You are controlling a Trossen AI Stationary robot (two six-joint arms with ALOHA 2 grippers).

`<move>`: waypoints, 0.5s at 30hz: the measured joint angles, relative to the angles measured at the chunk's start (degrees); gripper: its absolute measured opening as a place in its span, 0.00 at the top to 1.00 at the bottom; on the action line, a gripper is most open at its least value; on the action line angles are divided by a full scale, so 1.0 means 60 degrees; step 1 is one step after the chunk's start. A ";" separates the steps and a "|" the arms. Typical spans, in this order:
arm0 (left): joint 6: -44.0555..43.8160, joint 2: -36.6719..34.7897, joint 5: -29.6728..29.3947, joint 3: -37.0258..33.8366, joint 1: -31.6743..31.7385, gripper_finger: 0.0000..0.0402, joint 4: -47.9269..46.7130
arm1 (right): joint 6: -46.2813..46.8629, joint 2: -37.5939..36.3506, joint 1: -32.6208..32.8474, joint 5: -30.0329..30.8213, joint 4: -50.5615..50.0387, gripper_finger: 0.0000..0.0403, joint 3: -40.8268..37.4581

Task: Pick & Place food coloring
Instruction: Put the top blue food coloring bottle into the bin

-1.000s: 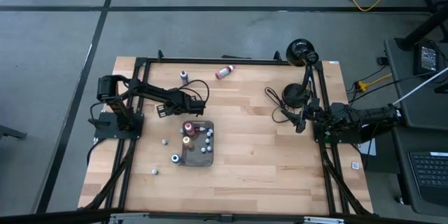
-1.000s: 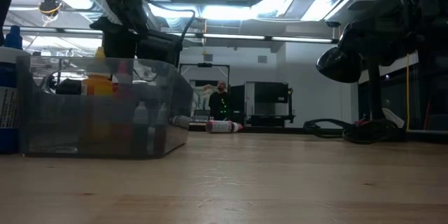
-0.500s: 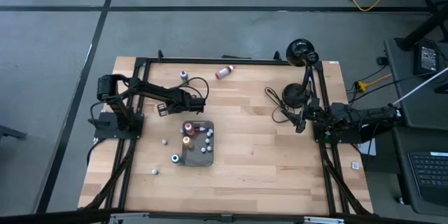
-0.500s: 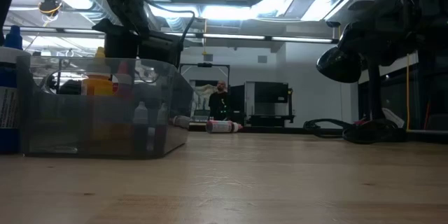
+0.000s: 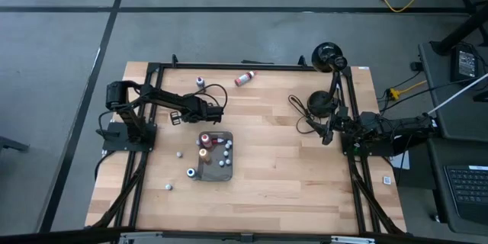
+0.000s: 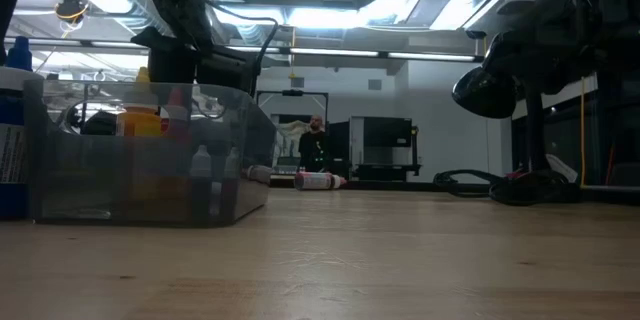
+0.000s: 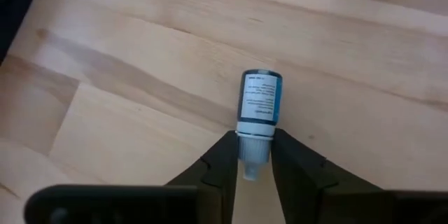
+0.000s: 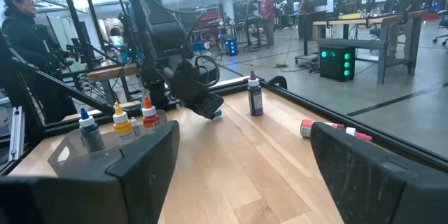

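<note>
Left gripper (image 7: 253, 162) pinches a blue food coloring bottle (image 7: 260, 103) by its white cap.

The bottle lies flat on the wooden table (image 5: 290, 160), just behind the clear tray (image 5: 215, 170) holding more bottles. The right gripper (image 5: 326, 131) waits at the table's right edge, fingers spread wide.

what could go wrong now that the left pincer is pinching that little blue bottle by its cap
1. The left pincer grips the blue bottle only at its narrow white cap end, with the body lying flat on the table ahead of the fingers; it may swing or slip out when lifted.
2. The tray already holds several upright bottles, so a dangling bottle could knock them over during placement.
3. The right pincer waits open at the table's far side, too far off to help.
</note>
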 joint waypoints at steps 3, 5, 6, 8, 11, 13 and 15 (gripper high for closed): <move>0.0224 0.0000 0.0039 0.0000 0.0000 0.82 0.0085 | 0.0000 0.0000 0.0000 0.0000 0.0000 0.20 0.0003; 0.0340 0.0000 0.0170 0.0000 0.0000 0.83 0.0095 | 0.0000 0.0004 0.0000 0.0001 0.0000 0.20 0.0003; 0.0392 0.0000 0.0273 0.0000 0.0000 0.83 0.0095 | 0.0000 0.0000 0.0000 0.0000 0.0000 0.20 0.0002; 0.0416 -0.0012 0.0433 0.0000 -0.0004 0.83 0.0086 | 0.0000 0.0001 0.0001 0.0001 -0.0003 0.20 0.0003; 0.0840 -0.0167 0.0744 0.0004 -0.0058 0.83 0.0055 | 0.0000 0.0004 0.0000 0.0000 -0.0003 0.20 0.0003; 0.1073 -0.0366 0.0853 0.0009 -0.0083 0.84 -0.0061 | 0.0000 0.0002 0.0004 0.0002 0.0000 0.20 0.0001; 0.1252 -0.0591 0.0894 0.0018 -0.0128 0.84 -0.0198 | 0.0000 0.0000 0.0004 0.0000 -0.0003 0.20 0.0002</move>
